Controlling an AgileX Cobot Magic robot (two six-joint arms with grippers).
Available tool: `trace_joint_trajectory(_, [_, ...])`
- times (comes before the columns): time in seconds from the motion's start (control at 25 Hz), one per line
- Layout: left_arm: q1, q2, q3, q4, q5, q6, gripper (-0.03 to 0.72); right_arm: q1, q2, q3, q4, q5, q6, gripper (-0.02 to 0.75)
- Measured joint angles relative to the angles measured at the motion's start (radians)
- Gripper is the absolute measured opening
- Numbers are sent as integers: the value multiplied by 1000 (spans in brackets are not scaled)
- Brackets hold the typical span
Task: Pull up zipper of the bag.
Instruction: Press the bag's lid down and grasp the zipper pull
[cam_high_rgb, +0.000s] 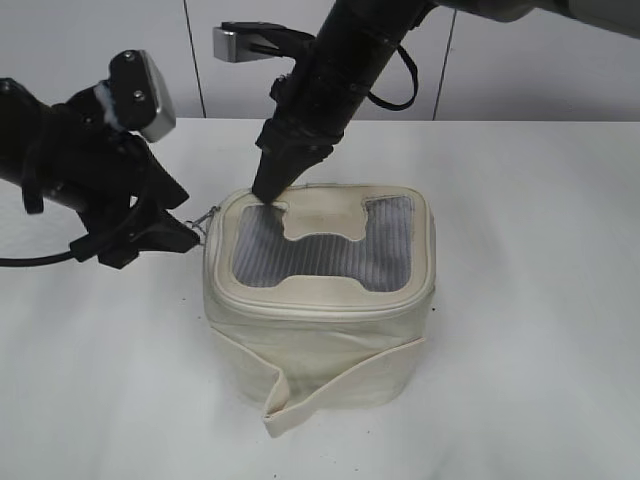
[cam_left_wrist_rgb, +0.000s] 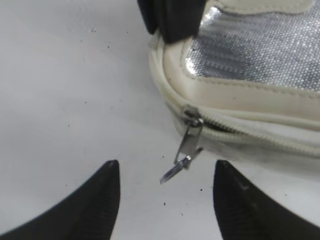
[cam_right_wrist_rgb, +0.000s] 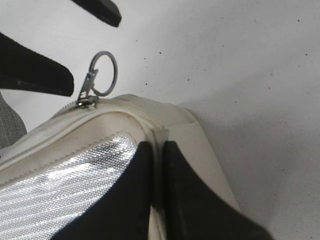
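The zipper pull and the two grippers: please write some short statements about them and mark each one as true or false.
1. The left gripper is open, with the zipper pull between its fingers, not clamped. True.
2. The right gripper hovers far above the bag. False: its closed tips press on the top panel near the back left corner.
3. The pull carries a round ring. True.
4. The bag lies on its side. False: it stands upright, grey panel upward.
5. The pull sits at the bag's right side in the exterior view. False: it is at the left corner.
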Motion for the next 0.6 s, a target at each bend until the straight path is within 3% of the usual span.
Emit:
trace_joint_trajectory(0.16, [-39,4,0,65,-19,1,425,1,0,0,0,0,0,38])
trace_joint_trajectory(0.44, [-43,12,0,73,-74,2,237,1,0,0,-3,0,0,37])
trace_joint_trajectory(0.6, [-45,37,0,62,-64,3,206,1,0,0,-4,0,0,36])
